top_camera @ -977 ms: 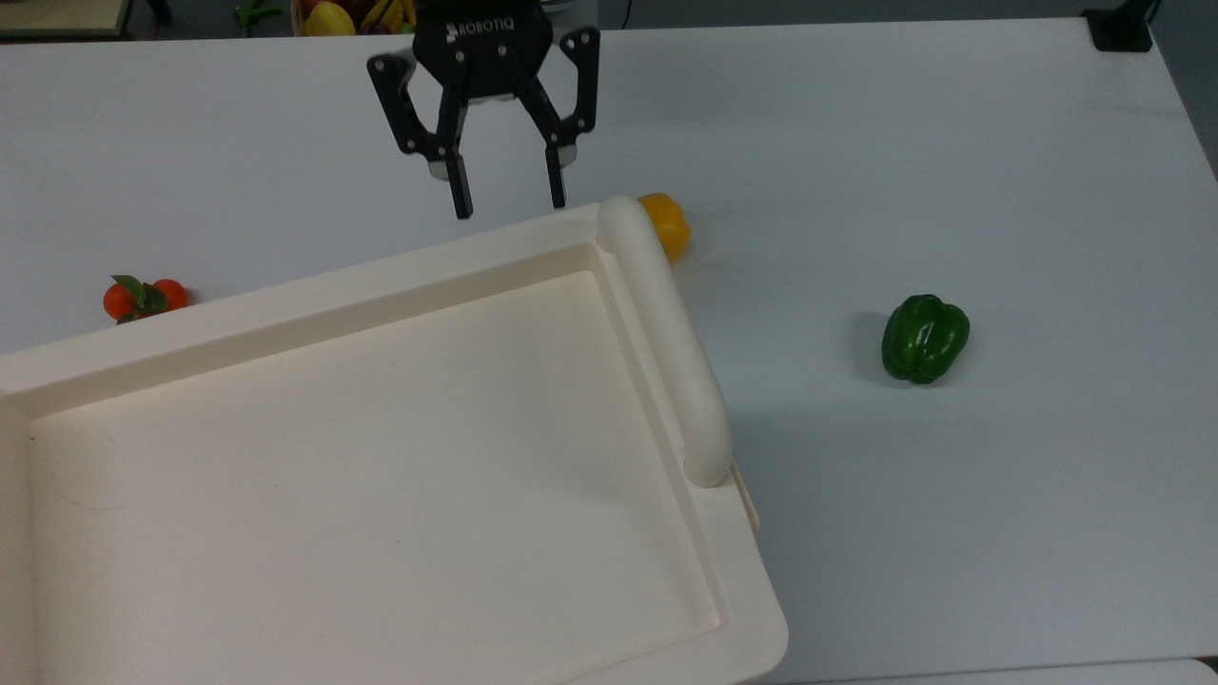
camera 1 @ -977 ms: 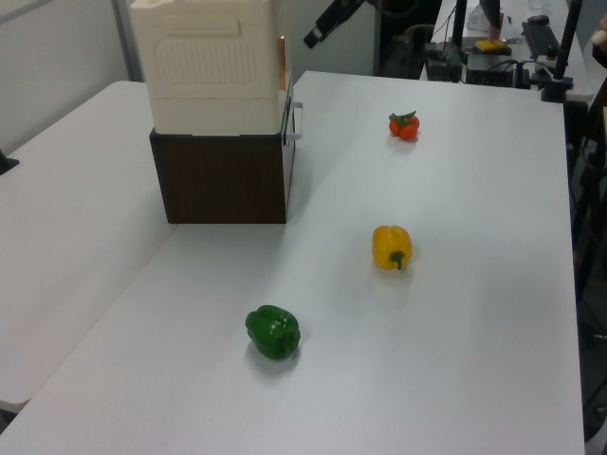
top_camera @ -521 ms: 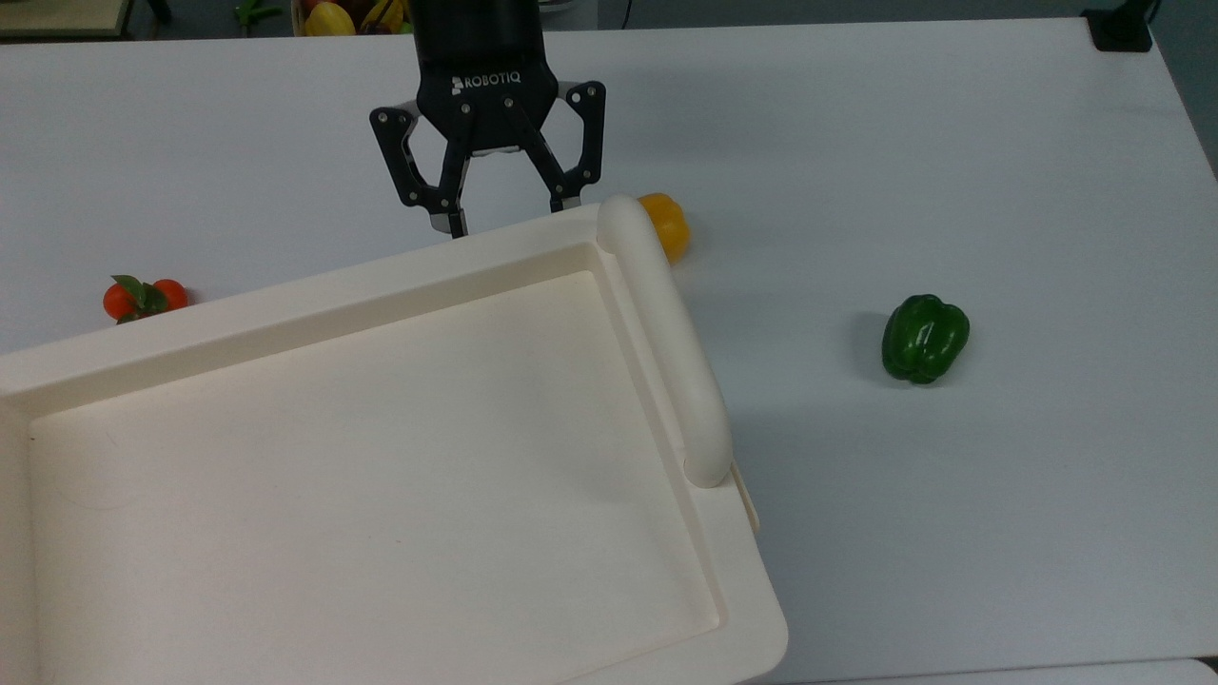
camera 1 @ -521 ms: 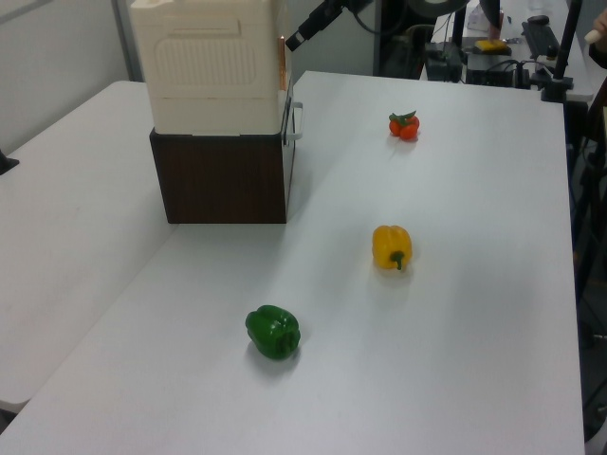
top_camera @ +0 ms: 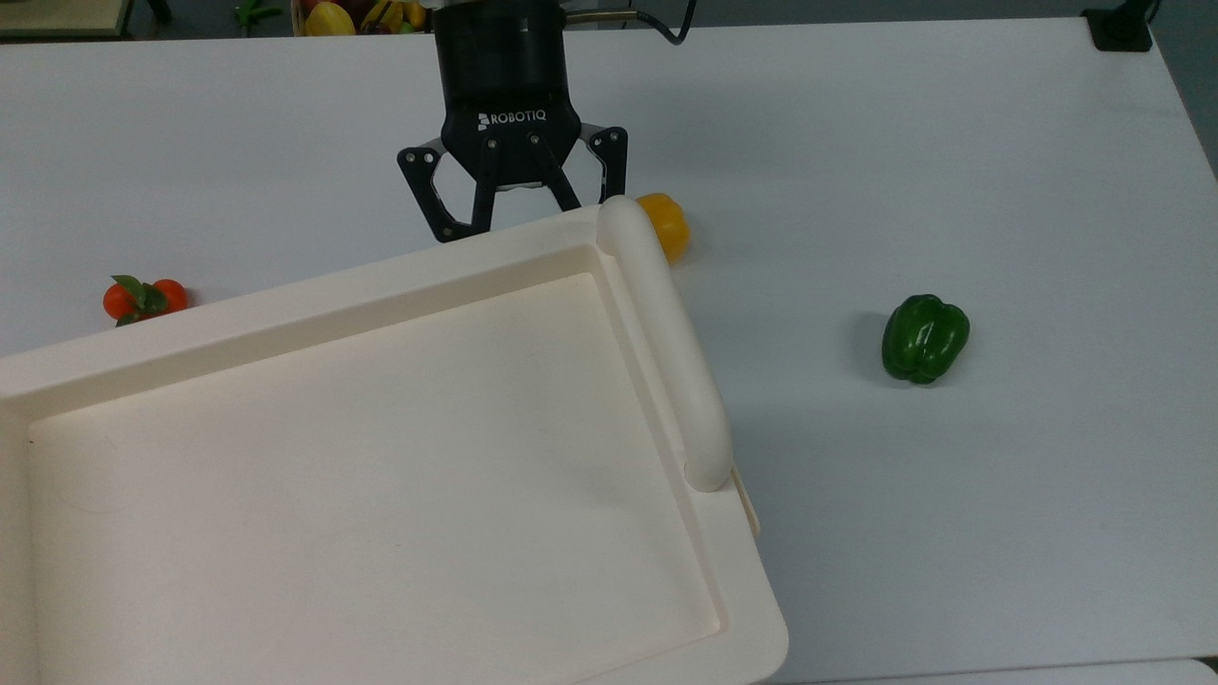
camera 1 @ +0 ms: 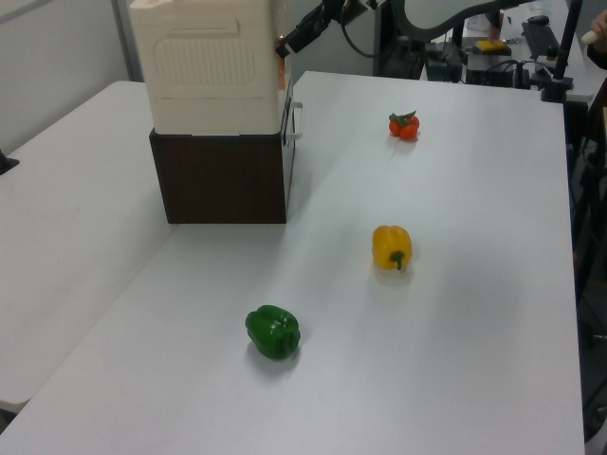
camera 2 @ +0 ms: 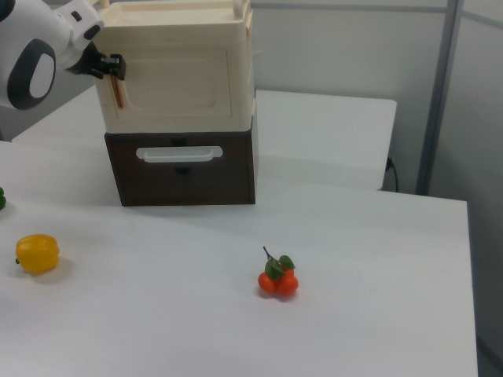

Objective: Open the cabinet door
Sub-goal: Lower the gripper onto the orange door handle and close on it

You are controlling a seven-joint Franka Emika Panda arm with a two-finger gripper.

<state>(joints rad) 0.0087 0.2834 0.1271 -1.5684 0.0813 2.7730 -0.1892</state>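
Observation:
The cabinet door (camera 2: 181, 82) is the cream panel with a raised rim on the cabinet's upper cream part, and it lies flush and closed. A slim orange-brown strip (camera 2: 118, 93) runs down its left edge in the right view. My black gripper (camera 2: 108, 66) hangs at that edge, level with the door's top corner. In the top view the gripper (top_camera: 521, 209) stands open, and its fingertips are hidden behind the rim of the cabinet's top (top_camera: 285, 295). The left view has the gripper (camera 1: 289, 40) beside the cabinet's upper right corner.
Below the door is a dark brown drawer with a cream bar handle (camera 2: 174, 154). On the white table lie a yellow pepper (top_camera: 668, 225), a green pepper (top_camera: 925, 338) and small tomatoes (top_camera: 143, 298). A thick tube rail (top_camera: 666, 333) runs along the cabinet's top.
The gripper has come down and a little to the top view's right, toward the cabinet. Its fingertips, in plain sight a second ago, now sit behind the top rim. It has begun to close.

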